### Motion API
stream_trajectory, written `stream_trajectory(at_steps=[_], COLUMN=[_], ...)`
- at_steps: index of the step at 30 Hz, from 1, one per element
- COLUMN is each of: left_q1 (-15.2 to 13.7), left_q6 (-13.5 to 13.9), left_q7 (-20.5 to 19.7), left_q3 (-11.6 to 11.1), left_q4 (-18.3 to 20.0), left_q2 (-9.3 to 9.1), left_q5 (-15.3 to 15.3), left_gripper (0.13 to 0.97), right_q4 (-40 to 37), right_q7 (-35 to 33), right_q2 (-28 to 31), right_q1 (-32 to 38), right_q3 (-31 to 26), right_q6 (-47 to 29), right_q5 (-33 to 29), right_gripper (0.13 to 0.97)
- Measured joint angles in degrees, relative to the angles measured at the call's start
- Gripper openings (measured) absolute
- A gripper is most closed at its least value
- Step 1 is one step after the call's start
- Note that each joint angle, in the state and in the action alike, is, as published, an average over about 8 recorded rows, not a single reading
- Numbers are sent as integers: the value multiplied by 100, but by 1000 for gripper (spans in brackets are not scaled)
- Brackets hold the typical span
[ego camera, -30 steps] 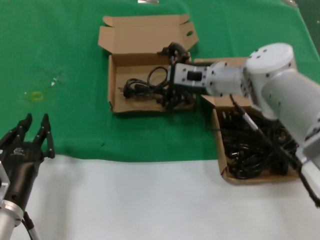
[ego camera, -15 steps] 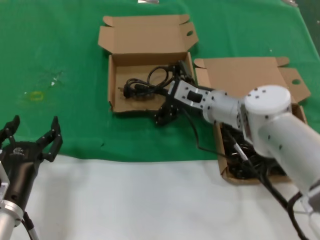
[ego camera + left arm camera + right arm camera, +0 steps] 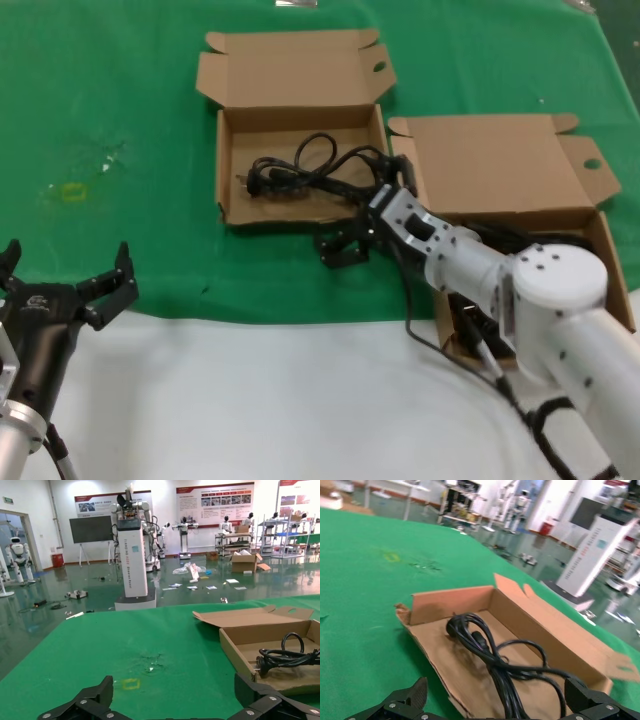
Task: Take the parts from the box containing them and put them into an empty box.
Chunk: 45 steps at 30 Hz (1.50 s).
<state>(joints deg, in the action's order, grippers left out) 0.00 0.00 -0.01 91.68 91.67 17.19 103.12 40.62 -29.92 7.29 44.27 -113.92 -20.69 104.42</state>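
Note:
A black power cord (image 3: 300, 170) lies looped in the left cardboard box (image 3: 228, 200); one end trails toward that box's right wall. My right gripper (image 3: 335, 250) is open and empty, low over the green cloth just outside the box's near right corner. In the right wrist view its gripper (image 3: 495, 715) faces the cord (image 3: 490, 650) inside the box (image 3: 445, 602). Several more cords (image 3: 468, 322) fill the right box (image 3: 500, 170), mostly hidden behind my right arm. My left gripper (image 3: 65, 270) is wide open and empty at the near left.
The left wrist view shows the left box (image 3: 250, 635) and the cord (image 3: 285, 655) far from my left gripper (image 3: 175, 715). Green cloth (image 3: 120, 120) covers the far table, white surface (image 3: 250, 400) the near part. A yellow mark (image 3: 72, 192) is on the cloth.
My right gripper has pulled back from over the left box toward me and lowered, leaving the cord in the box. My left gripper's fingers have spread wider.

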Motion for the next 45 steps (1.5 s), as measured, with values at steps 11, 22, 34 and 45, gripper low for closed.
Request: stream_trajectory(at_steps=[11,22,34,45], left_q1=[0,0,0,0], left_q6=[0,0,0,0], left_q7=[2,0,0,0], left_q3=[0,0,0,0], left_q4=[0,0,0,0], left_q2=[0,0,0,0], left_q5=[0,1,1,1], left_gripper=[889,959,966,966], right_q4=[1304,2604,4022,4797], right_q7=[764,1520,2353,2813], right_q2=[253,505,780,930], right_q1=[-1131,-2258,-3489,-4160], right_q3=[569,1135,1753,2091], right_q6=[529,1052,1630,1944], right_q5=[-33,-65,-101,-121], right_gripper=[966,966,966,966])
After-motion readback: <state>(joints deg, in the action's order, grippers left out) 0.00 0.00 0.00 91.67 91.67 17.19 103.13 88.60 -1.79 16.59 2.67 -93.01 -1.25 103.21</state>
